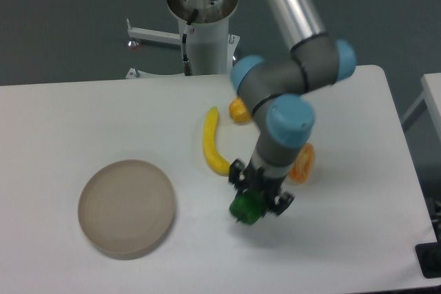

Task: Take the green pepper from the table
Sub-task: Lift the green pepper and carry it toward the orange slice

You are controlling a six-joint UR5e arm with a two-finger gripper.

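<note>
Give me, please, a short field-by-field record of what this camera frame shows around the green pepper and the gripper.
target: green pepper, held in the gripper, above the table
gripper: gripper right over the pepper, jaws around its top; closed on it
lifted: yes
banana: lies just left of the arm
yellow pepper: behind the arm, partly hidden
orange piece: right of the gripper, partly hidden
plate: round, beige, front left, nothing on it

White bench (69, 115) carries round beige plate (127, 208), yellow banana (212, 144), yellow-orange pepper (239, 110), orange wedge piece (304, 163); green pepper (247, 208) is held above it.
</note>
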